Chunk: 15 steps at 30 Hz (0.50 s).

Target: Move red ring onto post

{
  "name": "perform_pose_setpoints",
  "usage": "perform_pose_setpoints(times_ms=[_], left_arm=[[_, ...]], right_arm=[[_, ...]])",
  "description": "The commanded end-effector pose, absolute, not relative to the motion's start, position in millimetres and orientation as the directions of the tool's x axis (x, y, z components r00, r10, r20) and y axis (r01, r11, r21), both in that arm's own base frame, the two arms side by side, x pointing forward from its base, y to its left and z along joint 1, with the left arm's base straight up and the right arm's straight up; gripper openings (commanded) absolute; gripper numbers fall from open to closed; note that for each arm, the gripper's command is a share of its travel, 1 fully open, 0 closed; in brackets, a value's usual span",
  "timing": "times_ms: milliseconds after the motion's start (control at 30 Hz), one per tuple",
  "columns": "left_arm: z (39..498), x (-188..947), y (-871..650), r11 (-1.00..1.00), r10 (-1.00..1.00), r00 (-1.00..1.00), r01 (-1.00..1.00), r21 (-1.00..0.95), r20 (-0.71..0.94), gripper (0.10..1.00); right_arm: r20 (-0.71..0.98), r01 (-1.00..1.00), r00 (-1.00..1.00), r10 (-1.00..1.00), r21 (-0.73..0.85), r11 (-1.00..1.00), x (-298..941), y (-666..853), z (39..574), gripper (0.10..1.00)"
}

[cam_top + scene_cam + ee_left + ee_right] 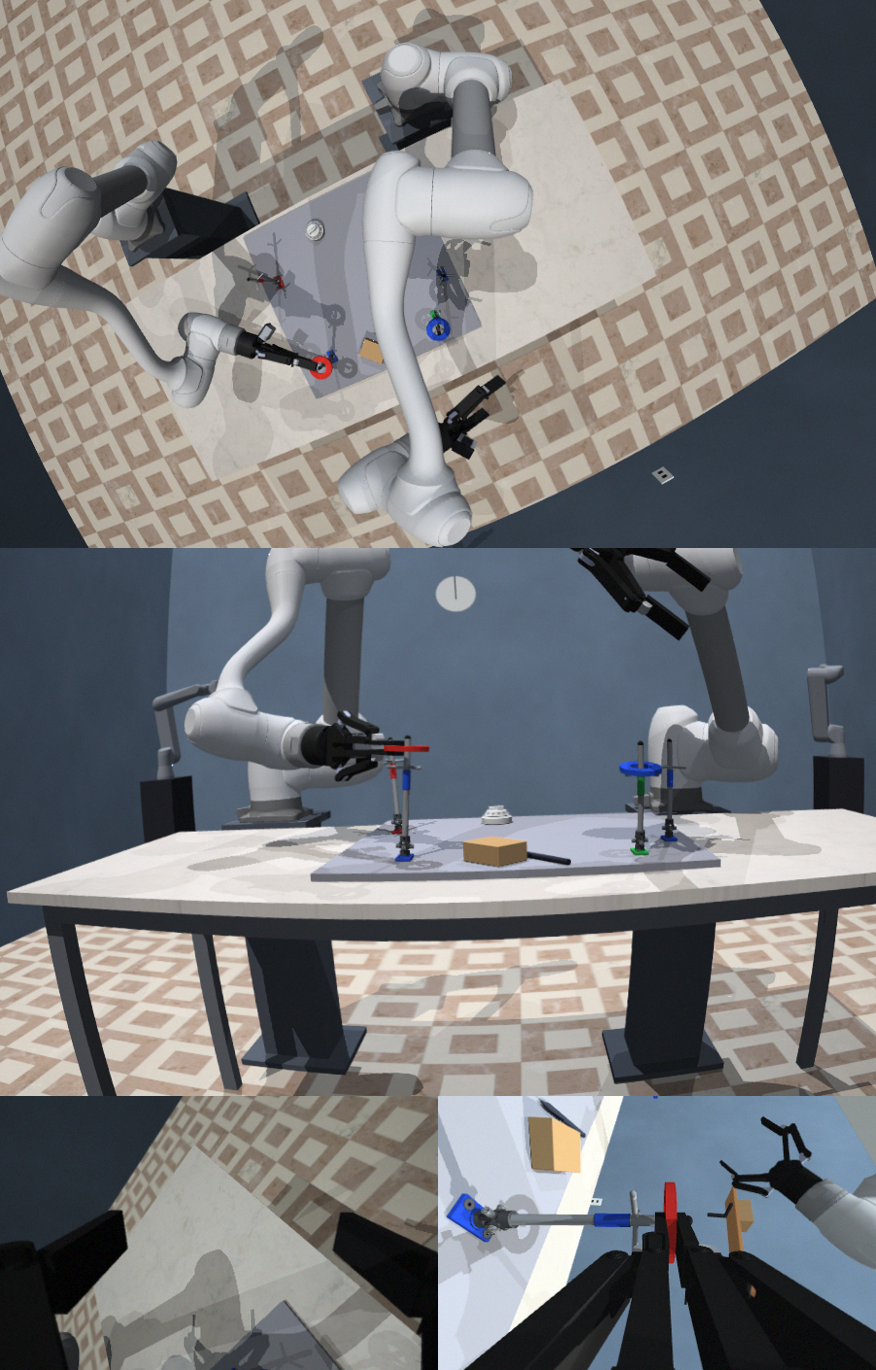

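Note:
My right gripper [316,366] [394,748] [669,1228] is shut on the red ring [329,370] [420,748] [671,1195]. The ring is level, still around the upper shaft of the front blue-foot post [405,816] [555,1219], a little above its pins and below its top. That post stands upright. The red-foot post [395,797] stands behind it, looks slightly tilted in the exterior view, and has bare pins. My left gripper [692,607] [231,1230] [741,1142] is open and empty, high up on the other side.
The blue ring [438,339] [627,769] rests on the green-foot post [640,819]; another blue-foot post [669,809] stands behind. A tan box [371,351] [493,852] [542,1145], a black rod [549,858] and a white round object [314,229] [495,816] are on the grey board [517,872].

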<state>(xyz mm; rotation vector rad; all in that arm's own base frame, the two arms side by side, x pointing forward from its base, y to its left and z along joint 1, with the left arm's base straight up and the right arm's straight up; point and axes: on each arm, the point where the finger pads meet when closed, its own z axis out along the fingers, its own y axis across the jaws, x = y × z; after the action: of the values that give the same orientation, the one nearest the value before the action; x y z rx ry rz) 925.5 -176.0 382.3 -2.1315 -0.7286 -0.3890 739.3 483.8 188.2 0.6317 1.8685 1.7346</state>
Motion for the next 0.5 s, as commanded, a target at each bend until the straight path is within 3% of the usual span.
perform_pose_setpoints(times_ms=[0, 467], left_arm=[[384.3, 925.4, -175.9, -0.488, 0.364, 0.783, 0.622, -0.612, 0.505, 1.000], [384.3, 925.3, -175.9, -0.488, 0.364, 0.783, 0.622, -0.612, 0.505, 1.000]], right_arm=[[-0.058, -0.012, -0.768, 0.638, 0.997, 0.075, 739.6, 488.2, 196.7, 0.099], [-0.059, -0.013, -0.770, 0.636, 0.997, 0.077, 738.4, 490.7, 217.5, 0.099]])
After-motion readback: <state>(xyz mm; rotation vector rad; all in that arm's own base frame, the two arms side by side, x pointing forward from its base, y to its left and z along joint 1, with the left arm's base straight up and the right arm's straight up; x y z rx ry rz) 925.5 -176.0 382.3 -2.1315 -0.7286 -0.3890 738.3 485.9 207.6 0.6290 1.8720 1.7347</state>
